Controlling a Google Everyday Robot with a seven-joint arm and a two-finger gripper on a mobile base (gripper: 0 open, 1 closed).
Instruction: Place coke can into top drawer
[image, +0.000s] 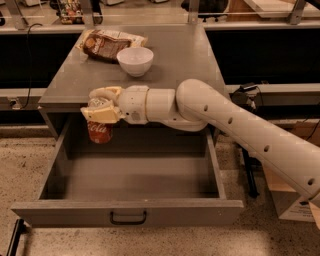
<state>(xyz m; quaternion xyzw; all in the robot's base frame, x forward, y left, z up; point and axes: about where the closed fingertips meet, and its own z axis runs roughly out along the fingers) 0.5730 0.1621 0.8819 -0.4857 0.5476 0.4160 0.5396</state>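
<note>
The coke can (100, 131) is a small red can with white script, held upright in my gripper (101, 106). The gripper's cream fingers are shut around the can's upper part. The can hangs above the back left part of the open top drawer (127, 212), just in front of the cabinet's front edge. The drawer is pulled far out, grey, with a dark handle (128, 218) at the centre of its front panel. Its inside holds nothing that I can see. My white arm reaches in from the right.
A white bowl (135, 60) and a brown bag of snacks (107, 44) stand on the grey cabinet top (185, 55). A cardboard box (292, 197) and cables lie on the floor to the right.
</note>
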